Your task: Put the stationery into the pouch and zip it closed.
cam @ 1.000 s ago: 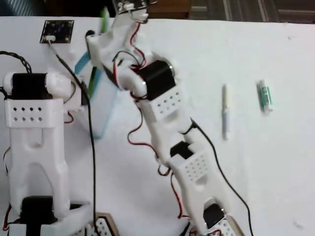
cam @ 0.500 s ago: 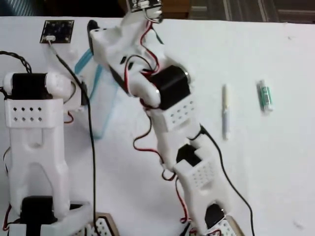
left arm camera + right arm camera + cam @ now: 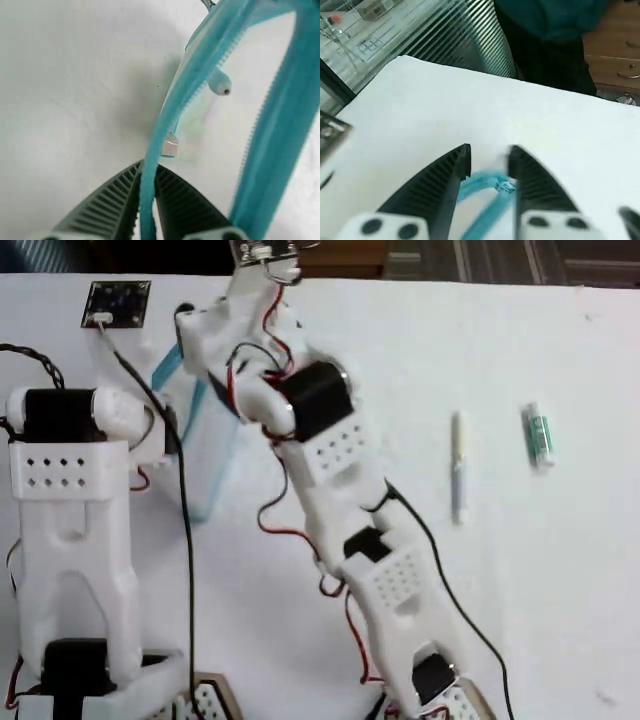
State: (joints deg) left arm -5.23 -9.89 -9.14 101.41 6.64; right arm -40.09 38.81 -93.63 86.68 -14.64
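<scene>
Half pouch (image 3: 212, 465) hid by R arm (image 3: 340, 455) | L pincer (image 3: 148, 168) pinching rim

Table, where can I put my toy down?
Bare white table lies between the white-and-blue pen, the green-and-white tube and the near edge. It's crowded where the left arm and right arm meet at the clear blue-zippered pouch.
</scene>
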